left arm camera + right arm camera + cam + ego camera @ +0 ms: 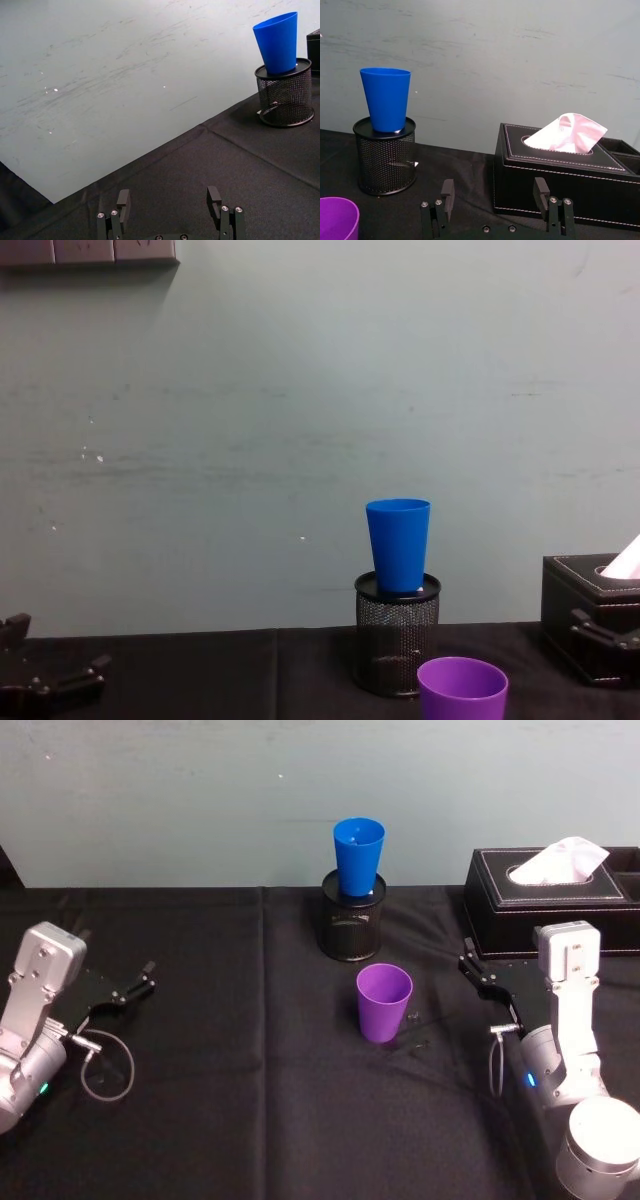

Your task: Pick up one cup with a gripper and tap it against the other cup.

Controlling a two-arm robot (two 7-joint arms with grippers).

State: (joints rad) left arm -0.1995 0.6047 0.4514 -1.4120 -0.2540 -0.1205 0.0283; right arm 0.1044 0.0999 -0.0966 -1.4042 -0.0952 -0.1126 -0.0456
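1. The purple cup (384, 1003) stands upright near the middle of the black-clothed table (240, 1120), apart from both grippers.
2. The blue cup (358, 856) stands upright, seated on top of the black mesh pen holder (352, 928), close to the table's far edge and just behind the purple cup.
3. The left gripper (140, 982) hovers near the table's left edge, jaws spread, holding nothing.
4. The right gripper (474, 966) sits toward the right edge, just in front of the black tissue box (550, 900) at the far right corner; jaws spread, empty.
5. A white tissue (567, 132) protrudes from the box top.
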